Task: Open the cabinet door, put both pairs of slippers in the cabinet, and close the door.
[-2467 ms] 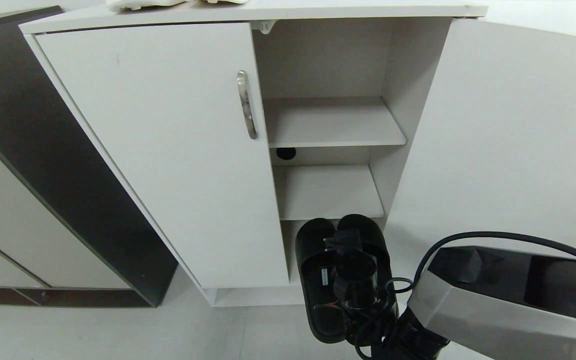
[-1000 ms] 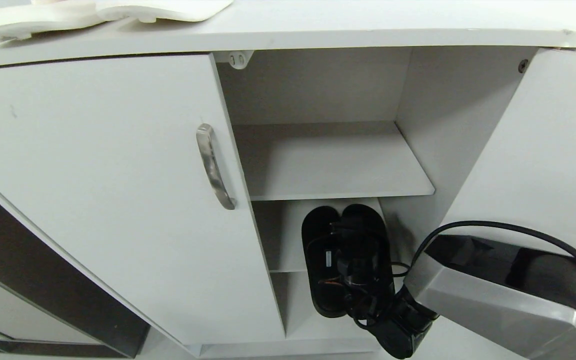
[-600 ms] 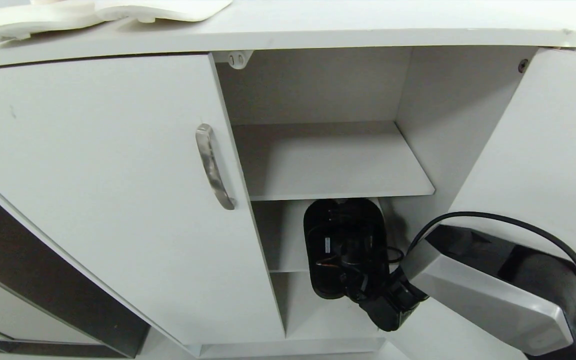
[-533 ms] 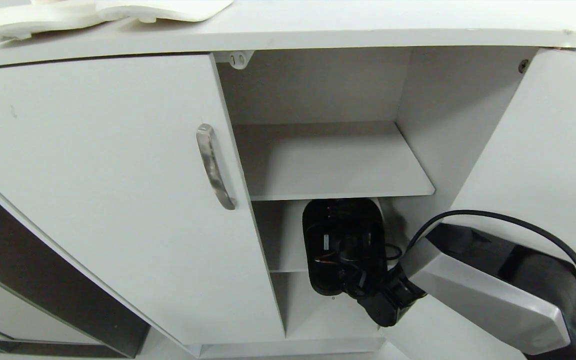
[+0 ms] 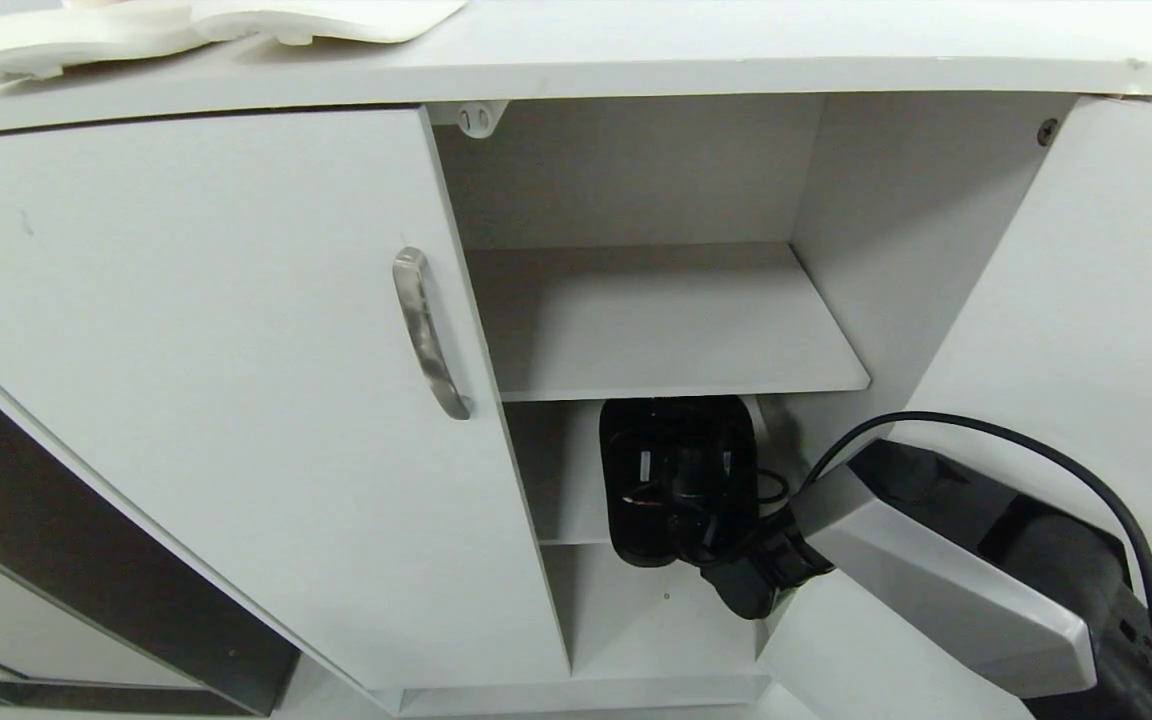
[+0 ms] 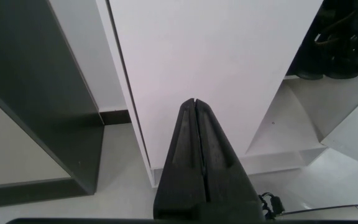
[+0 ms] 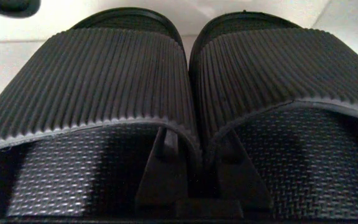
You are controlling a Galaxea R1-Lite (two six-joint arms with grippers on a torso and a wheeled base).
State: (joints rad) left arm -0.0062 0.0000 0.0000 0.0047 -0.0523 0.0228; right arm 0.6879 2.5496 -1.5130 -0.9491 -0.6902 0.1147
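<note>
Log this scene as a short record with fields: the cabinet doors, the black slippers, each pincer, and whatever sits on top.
Doors: white panel left door shut; white right door swung open
Load: black ribbed rubber slippers, toes in the middle compartment, heels sticking out past the shelf edge
Right arm: right pincer shut on the pair's adjoining sides
Left arm: left pincer shut, empty, facing the left door
Top: cream slippers lying on the cabinet top

black slippers [image 5: 678, 480], seemingly on middle shelf [image 5: 561, 485]
</note>
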